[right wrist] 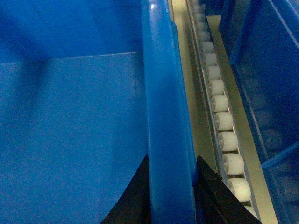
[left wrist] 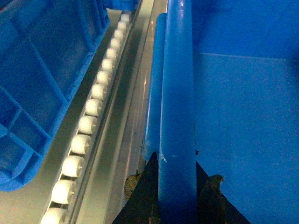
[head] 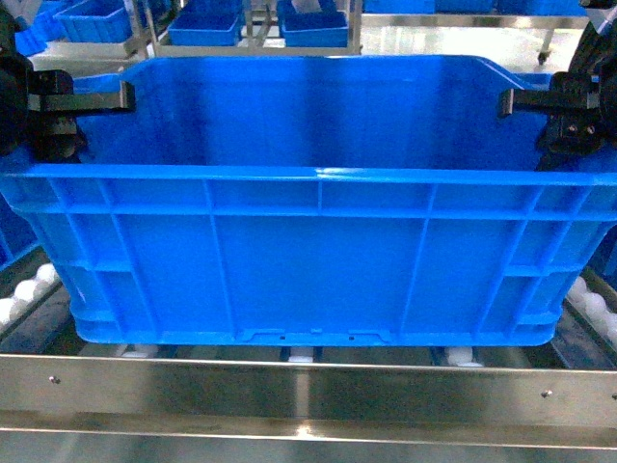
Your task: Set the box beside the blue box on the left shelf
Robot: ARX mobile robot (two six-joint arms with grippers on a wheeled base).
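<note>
The box (head: 308, 260), a large bright blue ribbed crate, fills the head view, with its base down at the white rollers just behind the left shelf's steel front rail (head: 308, 395). My left gripper (head: 58, 101) is shut on the box's left rim (left wrist: 177, 93), one black finger on each side of it (left wrist: 175, 161). My right gripper (head: 559, 101) is shut the same way on the right rim (right wrist: 163, 93), its fingers straddling the wall (right wrist: 172, 158). The other blue box (left wrist: 32, 93) stands just left of the crate, across a roller track (left wrist: 86, 123).
Another blue crate (right wrist: 266, 93) stands to the right, beyond a roller track (right wrist: 224, 121). More blue crates (head: 207, 24) sit on racks at the back. Narrow steel strips separate the held crate from its neighbours on both sides.
</note>
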